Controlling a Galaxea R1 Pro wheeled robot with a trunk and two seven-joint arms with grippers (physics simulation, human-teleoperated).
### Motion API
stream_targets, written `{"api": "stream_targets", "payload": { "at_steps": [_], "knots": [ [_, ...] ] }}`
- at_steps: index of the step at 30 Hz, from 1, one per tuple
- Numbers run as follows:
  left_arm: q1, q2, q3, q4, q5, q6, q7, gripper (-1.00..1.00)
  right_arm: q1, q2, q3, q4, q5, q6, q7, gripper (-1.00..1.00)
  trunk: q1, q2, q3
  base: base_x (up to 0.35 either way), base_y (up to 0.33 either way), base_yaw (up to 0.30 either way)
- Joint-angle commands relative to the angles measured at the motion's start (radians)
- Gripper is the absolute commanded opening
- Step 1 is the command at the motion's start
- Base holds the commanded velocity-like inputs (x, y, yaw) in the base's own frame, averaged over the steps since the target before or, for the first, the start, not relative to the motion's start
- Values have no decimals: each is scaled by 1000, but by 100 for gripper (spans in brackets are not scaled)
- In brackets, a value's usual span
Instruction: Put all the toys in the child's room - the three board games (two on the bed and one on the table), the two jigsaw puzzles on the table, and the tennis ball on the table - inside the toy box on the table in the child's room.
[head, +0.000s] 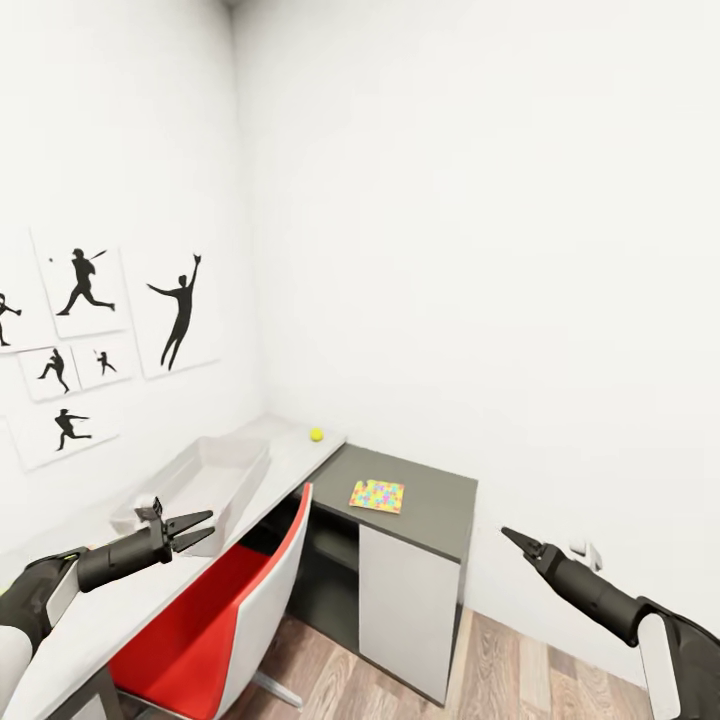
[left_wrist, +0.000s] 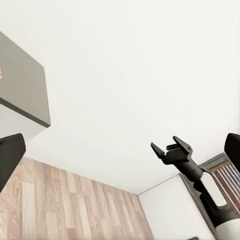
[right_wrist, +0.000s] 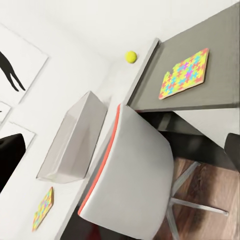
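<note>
Claws first: in the head view the left claw (head: 190, 528) has its fingers spread apart with nothing between them, hovering over the long pale grey-white desk (head: 120, 600) right at the near end of the light grey rectangular plastic toy box (head: 205, 478). The right claw (head: 512, 538) hangs out in the open, well off the front corner of the low dark grey side cabinet (head: 440, 500); from this angle its tips look close together, but I honestly can't tell its state. The small yellow-green tennis ball (head: 316, 434) sits at the far end of the desk near the back wall, beyond the toy box. A multicoloured flat jigsaw square (head: 377, 496) lies on the cabinet top, near its front edge. A red-and-white swivel chair (head: 235, 610) is tucked in at the desk.

Left wrist view: mostly white wall and wood-plank floor (left_wrist: 65, 210), plus the other arm's claw (left_wrist: 170, 148) across the way.

Right wrist view: ball (right_wrist: 131, 56), cabinet jigsaw (right_wrist: 185, 73), toy box (right_wrist: 75, 140), and a second jigsaw square (right_wrist: 42, 207) flat on the desk just past the box's near end.

My guess: the cabinet jigsaw lies between the two claws sideways, but well forward of them, and the right arm has the clearer run at it, since the chair stands in the left's way. The desk jigsaw belongs to the left.
</note>
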Motion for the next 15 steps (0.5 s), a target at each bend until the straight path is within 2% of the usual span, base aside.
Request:
{"api": "stream_targets", "payload": {
  "at_steps": [1, 15],
  "knots": [
    [0, 0, 1, 0, 0, 11, -3, 100, -1, 0, -2, 2, 0, 5, 3, 100, 0, -1, 0, -7, 0, -277],
    [0, 0, 0, 1, 0, 11, -2, 100, -1, -1, -6, 9, -1, 5, 3, 100, 0, -1, 0, -1, 0, -277]
  ]
}}
